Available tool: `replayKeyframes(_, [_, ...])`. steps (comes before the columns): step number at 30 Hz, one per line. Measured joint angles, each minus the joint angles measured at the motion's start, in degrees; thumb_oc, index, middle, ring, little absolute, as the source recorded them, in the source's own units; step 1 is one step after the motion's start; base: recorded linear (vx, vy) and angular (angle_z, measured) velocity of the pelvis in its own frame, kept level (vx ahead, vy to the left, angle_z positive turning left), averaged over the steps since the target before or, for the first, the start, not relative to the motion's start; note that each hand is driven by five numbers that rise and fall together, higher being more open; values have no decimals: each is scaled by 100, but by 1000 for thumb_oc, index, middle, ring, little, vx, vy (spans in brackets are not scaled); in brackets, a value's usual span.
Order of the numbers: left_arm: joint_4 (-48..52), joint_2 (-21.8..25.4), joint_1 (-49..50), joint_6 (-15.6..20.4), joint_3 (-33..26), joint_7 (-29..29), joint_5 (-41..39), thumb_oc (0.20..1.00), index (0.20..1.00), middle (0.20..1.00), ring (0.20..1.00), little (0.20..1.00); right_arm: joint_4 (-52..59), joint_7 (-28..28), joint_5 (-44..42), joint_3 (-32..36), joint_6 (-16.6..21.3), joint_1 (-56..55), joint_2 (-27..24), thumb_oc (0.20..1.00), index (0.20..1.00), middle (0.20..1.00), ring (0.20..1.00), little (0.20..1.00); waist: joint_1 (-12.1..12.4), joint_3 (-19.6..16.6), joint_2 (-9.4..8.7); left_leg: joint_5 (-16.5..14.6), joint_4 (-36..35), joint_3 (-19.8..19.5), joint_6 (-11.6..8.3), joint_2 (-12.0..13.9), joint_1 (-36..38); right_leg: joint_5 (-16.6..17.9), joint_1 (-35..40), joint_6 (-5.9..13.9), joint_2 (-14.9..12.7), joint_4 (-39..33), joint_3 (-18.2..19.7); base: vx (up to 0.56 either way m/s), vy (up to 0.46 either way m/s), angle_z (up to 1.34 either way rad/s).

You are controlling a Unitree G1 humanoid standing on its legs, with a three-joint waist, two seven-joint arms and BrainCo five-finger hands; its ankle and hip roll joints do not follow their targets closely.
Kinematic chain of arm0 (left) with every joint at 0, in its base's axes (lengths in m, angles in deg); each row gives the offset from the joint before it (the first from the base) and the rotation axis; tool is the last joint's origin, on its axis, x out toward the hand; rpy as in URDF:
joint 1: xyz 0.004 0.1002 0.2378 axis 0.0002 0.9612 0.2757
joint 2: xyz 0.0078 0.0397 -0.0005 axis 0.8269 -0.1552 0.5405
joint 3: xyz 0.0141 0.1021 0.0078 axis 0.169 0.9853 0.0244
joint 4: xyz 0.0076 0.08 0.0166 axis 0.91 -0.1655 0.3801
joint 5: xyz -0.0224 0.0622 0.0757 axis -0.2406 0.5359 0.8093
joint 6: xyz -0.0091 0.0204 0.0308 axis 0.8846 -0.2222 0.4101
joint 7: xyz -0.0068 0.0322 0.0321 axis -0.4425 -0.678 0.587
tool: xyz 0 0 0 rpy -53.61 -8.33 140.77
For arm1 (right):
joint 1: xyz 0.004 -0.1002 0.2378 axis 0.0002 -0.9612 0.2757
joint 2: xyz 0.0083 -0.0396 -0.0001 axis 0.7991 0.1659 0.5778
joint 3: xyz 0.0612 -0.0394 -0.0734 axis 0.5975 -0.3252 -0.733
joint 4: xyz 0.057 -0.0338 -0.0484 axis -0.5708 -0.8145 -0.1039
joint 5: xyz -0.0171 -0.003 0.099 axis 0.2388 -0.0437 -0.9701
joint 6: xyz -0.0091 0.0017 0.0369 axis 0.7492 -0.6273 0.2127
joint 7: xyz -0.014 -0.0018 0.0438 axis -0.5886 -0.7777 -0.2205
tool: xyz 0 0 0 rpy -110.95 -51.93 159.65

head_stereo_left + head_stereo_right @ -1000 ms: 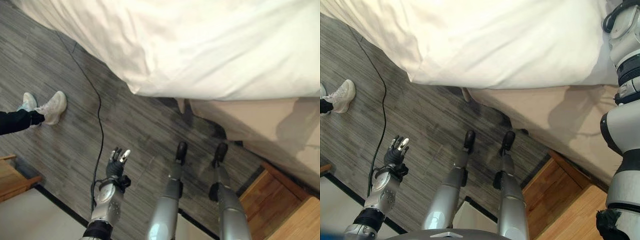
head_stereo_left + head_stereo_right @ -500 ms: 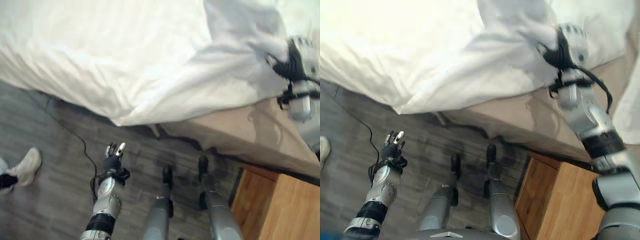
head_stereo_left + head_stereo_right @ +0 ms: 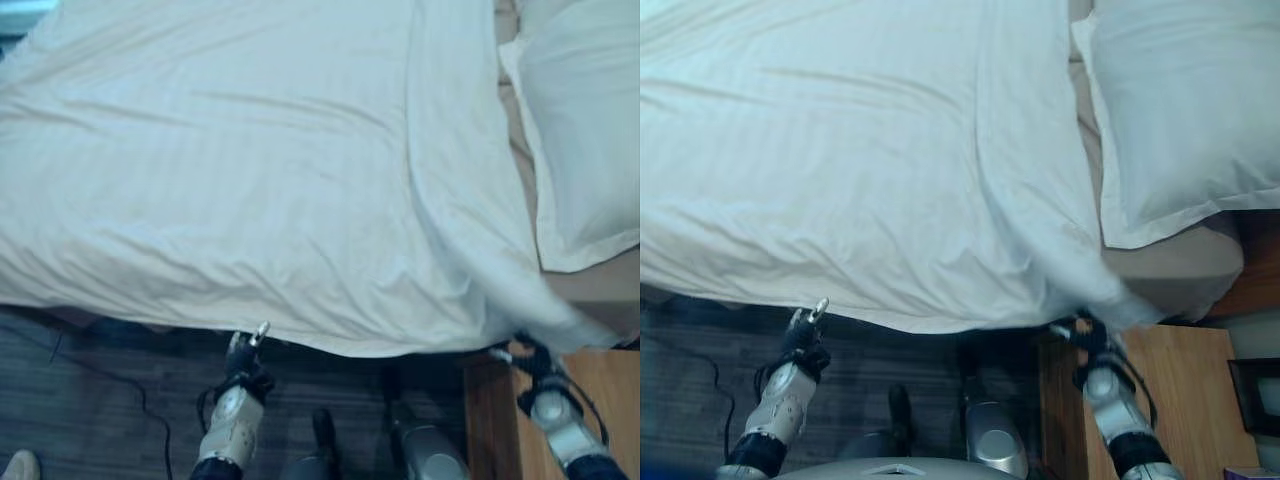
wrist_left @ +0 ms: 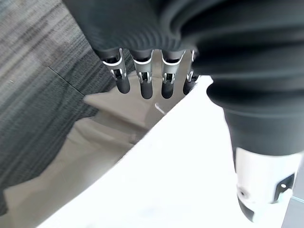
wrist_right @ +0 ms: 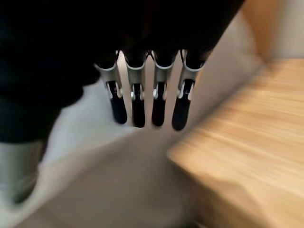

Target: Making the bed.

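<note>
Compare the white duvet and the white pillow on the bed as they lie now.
The white duvet covers most of the bed, its edge hanging over the near side; the white pillow is far smaller and lies at the head end. The duvet is creased and folded along one edge; the pillow looks smoother. Both are plain white fabric.

**Room and Surroundings**

The floor (image 3: 90, 390) is dark grey with a wood-grain plank pattern and runs along the near side of the bed. A light wooden bedside unit (image 3: 1170, 400) with a flat, warm-toned top stands at the bed's head end, on the robot's right. A dark framed object (image 3: 1255, 395) sits at its far right edge. Lighting is soft and even, with deep shade under the bed's edge.
</note>
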Motion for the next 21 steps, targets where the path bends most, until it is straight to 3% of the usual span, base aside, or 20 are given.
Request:
replayKeyframes(3, [-113, -113, 93, -41, 59, -37, 0, 1000, 1000, 1000, 1000, 1000, -1540, -8, 408, -251, 88, -169, 176, 1000, 1000, 1000, 1000, 1000, 21, -99, -33, -24, 0, 69, -16, 17, 173, -2, 146, -3, 33, 1, 47, -7, 9, -8])
replayKeyframes(8, [-216, -99, 105, -67, 284, -97, 3, 1000, 1000, 1000, 1000, 1000, -3377, 155, 394, -346, -305, -301, 617, 1000, 1000, 1000, 1000, 1000, 1, -318, 10, -63, -3, 142, 19, 100, 238, 1, 168, 33, 66, 1, -103, 3, 10, -15])
replayKeyframes(11, [63, -93, 335, -67, 265, -107, 2, 1000, 1000, 1000, 1000, 1000, -3528, 296, 352, -203, -266, -433, 469, 1000, 1000, 1000, 1000, 1000, 4, -372, -79, -88, -2, 145, -17, 149, 413, -23, 330, 47, 132, 0, -85, -1, 12, -8])
replayKeyframes(12, [163, -65, 365, -70, 203, -107, -1, 1000, 1000, 1000, 1000, 1000, -3130, 393, 93, 115, -280, -513, 294, 1000, 1000, 1000, 1000, 1000, 3, -406, -115, -95, -1, 160, -28, 148, 425, -65, 334, 102, 140, -1, -64, 12, 18, -26])
replayKeyframes(13, [192, -31, 338, -70, 59, -106, -2, 1000, 1000, 1000, 1000, 1000, -2359, 437, -205, 331, -271, -473, -81, 1000, 1000, 1000, 1000, 1000, -5, -432, -77, -98, -3, 196, -19, 191, 394, -226, 304, 316, 167, 1, -62, 14, 21, -48])
replayKeyframes(14, [244, -79, 342, -57, -48, -102, -3, 1000, 1000, 1000, 1000, 1000, -1485, 435, -449, 420, -264, -268, -443, 1000, 1000, 1000, 1000, 1000, 36, -493, 81, -66, -3, 295, 70, 511, 301, -167, 93, 185, 403, 548, -131, 10, 32, -28])
replayKeyframes(15, [404, 96, 354, -53, 3, -107, -3, 1000, 1000, 1000, 1000, 1000, -444, 435, -652, 446, -260, -255, -645, 200, 200, 200, 200, 200, -3, -624, -113, -132, -1, 218, -31, 536, 234, -588, 86, 296, 296, 990, 33, 23, 37, -12])
replayKeyframes(16, [400, 124, 395, -94, -3, -70, -4, 1000, 1000, 1000, 1000, 1000, 1257, 505, -1003, 634, -405, -359, -793, 200, 200, 200, 200, 200, -6, -695, -279, -36, 2, 200, 15, 459, 227, -620, 271, 73, 247, 613, 150, 42, 29, -11])
replayKeyframes(17, [414, 45, 489, -122, -10, -29, 0, 1000, 1000, 1000, 1000, 1000, 3632, 522, -1451, 655, -293, -201, -1020, 200, 200, 200, 200, 200, -62, -667, -160, -8, -2, 202, 42, 503, 258, -487, 394, 109, 281, 328, 217, 48, -14, -53])
replayKeyframes(18, [414, -58, 511, -124, -1, -12, 1, 1000, 1000, 1000, 1000, 1000, 4944, 523, -1706, 514, 22, 269, -1060, 200, 200, 200, 200, 200, -114, -651, -96, -25, -4, 268, 15, 504, 318, -329, 500, 104, 282, 157, 255, 37, -37, -53])
replayKeyframes(19, [379, -116, 485, -121, 122, -6, 3, 1000, 1000, 1000, 1000, 1000, 5009, 520, -2096, 194, 649, 1195, -724, 200, 200, 200, 200, 200, -81, -711, -78, -42, -3, 228, -6, 532, 337, -265, 623, 109, 298, 33, 218, 31, -73, -6])
replayKeyframes(20, [355, -116, 343, -158, 315, -95, 4, 1000, 1000, 1000, 1000, 1000, 3879, 534, -2905, 119, 855, 1901, -294, 200, 200, 200, 200, 200, 22, -796, -128, -77, -3, 101, -67, 549, 283, -272, 615, 115, 314, 22, 151, 43, -67, 33])
replayKeyframes(21, [359, -115, 304, -182, 381, -125, 4, 1000, 1000, 1000, 1000, 1000, 3457, 537, -3249, 126, 827, 2052, -150, 200, 200, 200, 200, 200, 123, -809, -158, -85, -3, 89, -80, 560, 252, -272, 580, 115, 314, 10, 126, 27, -54, 43])
